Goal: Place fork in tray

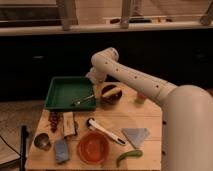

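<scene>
The dark-green tray (65,92) sits at the table's back left. The slim silver fork (83,100) lies inside it near the right rim, its handle pointing right toward the rim. My white arm reaches from the lower right across the table. The gripper (96,80) is at the tray's back right corner, just above and beyond the fork's handle end, mostly hidden behind the arm's wrist.
A dark bowl (111,94) stands right of the tray. A white-handled tool with black ends (105,131), an orange-red bowl (93,147), a green pepper (127,156), a grey cloth (136,136), a metal cup (42,141), a blue item (61,150) and a snack packet (68,123) lie in front.
</scene>
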